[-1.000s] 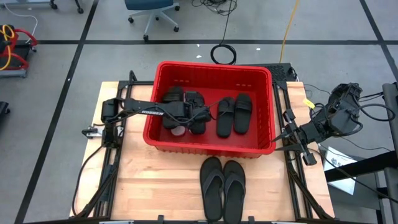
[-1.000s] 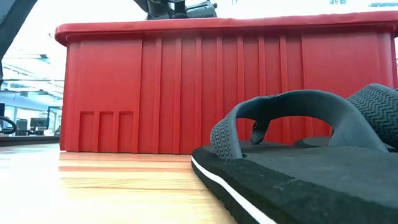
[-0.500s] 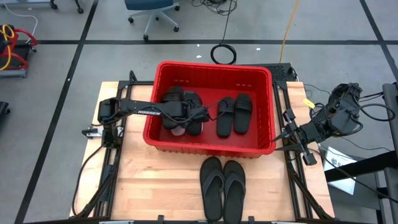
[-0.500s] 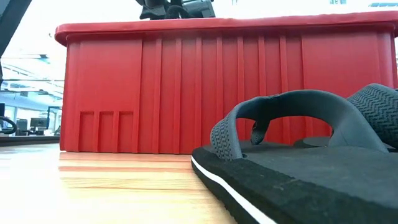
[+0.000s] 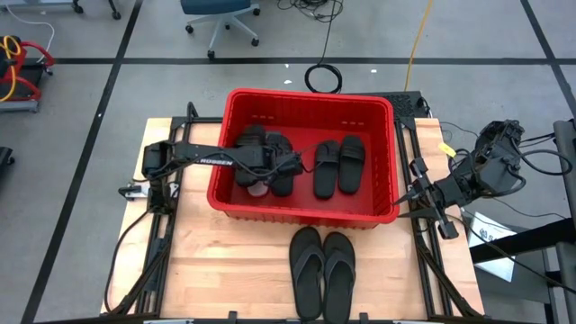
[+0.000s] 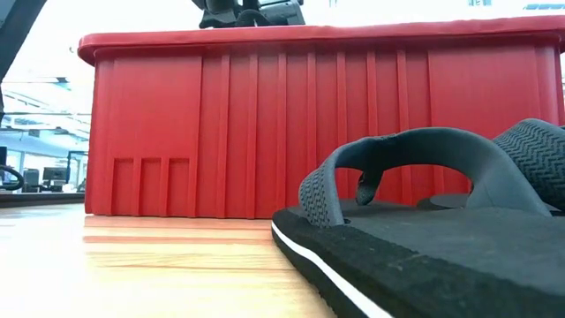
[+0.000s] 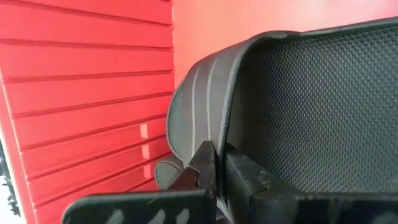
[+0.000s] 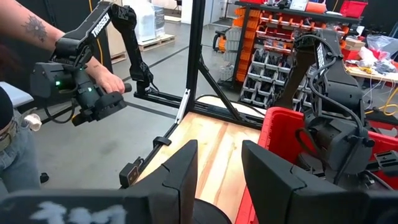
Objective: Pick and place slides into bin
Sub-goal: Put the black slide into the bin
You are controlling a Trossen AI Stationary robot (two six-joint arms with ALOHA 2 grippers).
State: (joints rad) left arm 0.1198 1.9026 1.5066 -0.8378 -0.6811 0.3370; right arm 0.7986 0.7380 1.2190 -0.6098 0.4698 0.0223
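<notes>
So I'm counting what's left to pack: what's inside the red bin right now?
Inside the bin: a black wide-strap pair lying free, and more black slides under the left hand, which partly covers them, so their count is unclear. The flip-flop pair remains on the table.

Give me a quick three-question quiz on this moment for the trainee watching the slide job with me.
1. True or false: the black flip-flop pair lies on the table outside the red bin.
2. Which gripper is inside the bin? A) left gripper B) right gripper
3. Fill in: the left gripper's fingers are shut on the edge of a black ____.

Key: 1. True. 2. A; the right gripper waits open by the bin's right wall, outside it. 3. slide.
</notes>
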